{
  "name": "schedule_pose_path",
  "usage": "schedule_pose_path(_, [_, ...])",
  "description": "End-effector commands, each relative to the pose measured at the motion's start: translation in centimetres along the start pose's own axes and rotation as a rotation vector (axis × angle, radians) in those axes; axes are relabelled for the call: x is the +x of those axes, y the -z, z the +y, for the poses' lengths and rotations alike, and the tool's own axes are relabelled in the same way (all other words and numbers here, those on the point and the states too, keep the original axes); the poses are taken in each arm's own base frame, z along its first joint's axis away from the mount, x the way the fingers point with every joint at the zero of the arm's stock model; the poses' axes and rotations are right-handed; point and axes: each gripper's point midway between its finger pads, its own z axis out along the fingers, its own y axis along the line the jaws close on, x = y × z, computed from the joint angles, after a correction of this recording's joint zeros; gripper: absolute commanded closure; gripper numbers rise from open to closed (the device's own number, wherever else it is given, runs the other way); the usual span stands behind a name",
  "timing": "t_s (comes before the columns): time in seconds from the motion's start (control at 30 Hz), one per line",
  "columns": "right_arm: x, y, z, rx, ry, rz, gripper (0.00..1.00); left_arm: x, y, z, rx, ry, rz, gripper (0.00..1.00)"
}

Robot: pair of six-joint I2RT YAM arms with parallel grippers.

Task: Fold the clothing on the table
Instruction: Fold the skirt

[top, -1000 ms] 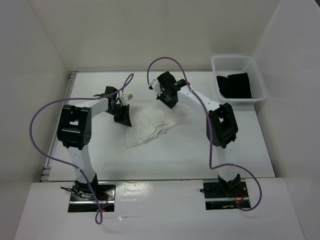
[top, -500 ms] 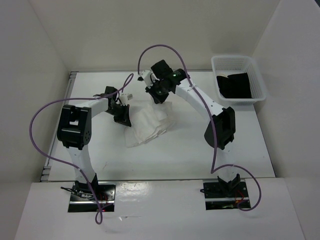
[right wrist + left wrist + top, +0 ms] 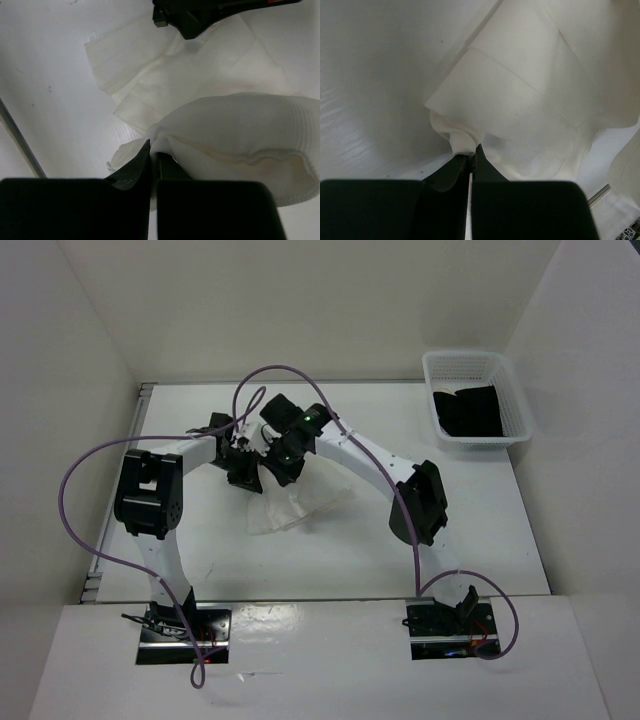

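Top external view, from the arm bases outward: first comes bare tabletop, then the clothing, lying left of centre as a bunched white fan with its loose edge facing the bases. Its long axis appears to run from near-left to far-right, though the bunching makes that uncertain. Both hands meet at its far edge. The left hand is closed tight on a puckered corner low against the tabletop. The right hand is pinched on a raised edge that droops over in a soft loop. The fabric looks thin, light and limp, likely to sag and slide, so a corner or a straight pleat edge seems the best hold. At the far right, a mesh basket holds a black cloth.
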Motion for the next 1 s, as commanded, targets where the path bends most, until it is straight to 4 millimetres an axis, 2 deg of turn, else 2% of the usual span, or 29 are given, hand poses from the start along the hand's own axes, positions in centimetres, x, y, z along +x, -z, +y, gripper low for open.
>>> schedule_pose_path(0.0, [-0.7,0.0,1.8,-0.05,0.015,-0.008,1.0,-0.2,-0.6,0.5,-0.017,-0.003,0.007,1.0])
schedule_pose_path(0.13, [-1.1,-0.5,2.8,-0.062,0.035,-0.007,1.0,-0.2,-0.6,0.5,-0.017,-0.003,0.007,1.0])
schedule_pose_path(0.23, [-1.9,-0.8,3.3,-0.072,0.024,-0.021,0.91,-0.4,-0.3,0.4,-0.017,-0.007,-0.001,1.0])
schedule_pose_path(0.27, [-2.6,-0.7,3.6,-0.089,0.028,-0.042,0.87,-0.4,-0.3,0.4,-0.017,-0.007,-0.001,1.0])
schedule_pose_path(0.33, [-3.4,-0.5,4.0,-0.113,0.022,-0.064,0.87,-0.4,-0.3,0.4,-0.017,-0.007,-0.001,1.0])
schedule_pose_path(0.37, [-4.7,0.4,4.1,-0.116,0.035,-0.107,0.87,-0.4,-0.3,0.4,-0.017,-0.007,-0.001,1.0])
schedule_pose_path(0.43, [-5.7,0.4,4.4,-0.14,0.033,-0.135,0.85,-0.4,-0.3,0.4,-0.017,-0.007,-0.001,1.0])
schedule_pose_path(0.47, [-6.9,1.3,4.5,-0.14,0.036,-0.171,0.82,0.0,-0.4,0.3,-0.008,-0.003,0.007,1.0])
schedule_pose_path(0.5, [-7.3,1.1,4.4,-0.147,0.039,-0.182,0.78,0.0,-0.4,0.3,-0.007,-0.003,0.007,1.0])
schedule_pose_path(0.57, [-8.1,1.9,4.9,-0.169,0.049,-0.209,0.59,0.2,-0.4,0.2,-0.007,0.002,0.015,1.0])
schedule_pose_path(0.63, [-8.1,2.5,5.4,-0.193,0.059,-0.211,0.32,0.0,-0.1,0.1,-0.007,-0.003,0.007,1.0])
schedule_pose_path(0.7, [-7.6,2.5,5.7,-0.209,0.07,-0.196,0.25,0.2,0.0,0.0,-0.007,-0.003,0.007,1.0])
schedule_pose_path(0.73, [-7.3,3.3,6.2,-0.221,0.086,-0.195,0.17,0.2,0.0,0.2,-0.017,-0.003,0.007,1.0])
schedule_pose_path(0.8, [-7.1,4.1,6.3,-0.22,0.108,-0.196,0.14,0.2,0.0,0.2,-0.017,-0.003,0.007,1.0])
schedule_pose_path(0.87, [-7.1,5.8,6.8,-0.213,0.124,-0.213,0.13,0.2,0.0,0.2,-0.017,-0.003,0.007,1.0])
schedule_pose_path(0.97, [-6.2,8.2,4.7,-0.133,0.122,-0.225,0.13,-0.5,0.9,0.1,-0.02,-0.006,-0.015,1.0])
